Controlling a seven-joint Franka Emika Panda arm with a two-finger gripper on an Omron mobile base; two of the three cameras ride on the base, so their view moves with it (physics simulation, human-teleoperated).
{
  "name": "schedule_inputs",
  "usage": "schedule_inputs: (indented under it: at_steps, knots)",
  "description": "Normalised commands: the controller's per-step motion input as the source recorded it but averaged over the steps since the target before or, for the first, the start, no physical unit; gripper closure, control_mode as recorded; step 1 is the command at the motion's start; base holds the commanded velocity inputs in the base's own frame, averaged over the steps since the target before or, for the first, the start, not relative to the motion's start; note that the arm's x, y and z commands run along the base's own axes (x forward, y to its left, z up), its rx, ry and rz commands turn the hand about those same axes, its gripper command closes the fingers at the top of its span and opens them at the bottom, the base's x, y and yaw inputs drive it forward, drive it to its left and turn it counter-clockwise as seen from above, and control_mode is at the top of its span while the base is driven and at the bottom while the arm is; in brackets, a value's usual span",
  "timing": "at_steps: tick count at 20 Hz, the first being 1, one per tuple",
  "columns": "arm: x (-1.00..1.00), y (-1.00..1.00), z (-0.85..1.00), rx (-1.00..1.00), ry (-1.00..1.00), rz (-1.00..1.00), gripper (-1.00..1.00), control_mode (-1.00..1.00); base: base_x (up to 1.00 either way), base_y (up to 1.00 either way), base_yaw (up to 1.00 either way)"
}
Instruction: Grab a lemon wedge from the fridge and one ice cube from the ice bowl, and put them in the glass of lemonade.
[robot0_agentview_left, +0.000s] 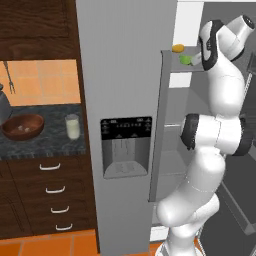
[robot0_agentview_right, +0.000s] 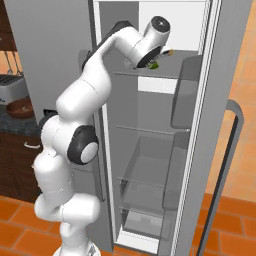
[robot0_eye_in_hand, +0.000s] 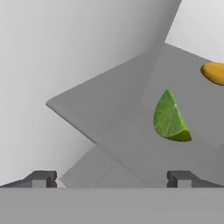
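Plainly green lemon wedge (robot0_eye_in_hand: 169, 117), rind downward.

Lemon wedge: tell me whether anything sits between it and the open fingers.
Nothing visible does. In the hand view the lemon wedge lies on bare fridge shelf ahead of the open gripper; the orange fruit sits farther off, beyond it.

Matt grey steel fridge (robot0_agentview_left: 125, 60); reddish-brown wooden ice bowl (robot0_agentview_left: 22, 127).
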Motion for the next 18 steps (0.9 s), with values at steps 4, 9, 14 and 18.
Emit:
schedule_inputs:
  at_steps: [4, 9, 14, 18]
  knots:
    - [0.58, 0.00, -0.32, -0.08, 0.00, 0.05, -1.00, -1.00, 0.00, 0.00, 0.00]
    - [0.62, 0.00, 0.00, -0.18, 0.00, 0.01, -1.00, -1.00, 0.00, 0.00, 0.00]
    - [0.87, 0.00, 0.00, -0.15, 0.02, 0.00, -1.00, -1.00, 0.00, 0.00, 0.00]
    - [0.62, -0.02, -0.01, -0.02, 0.01, 0.00, -1.00, -1.00, 0.00, 0.00, 0.00]
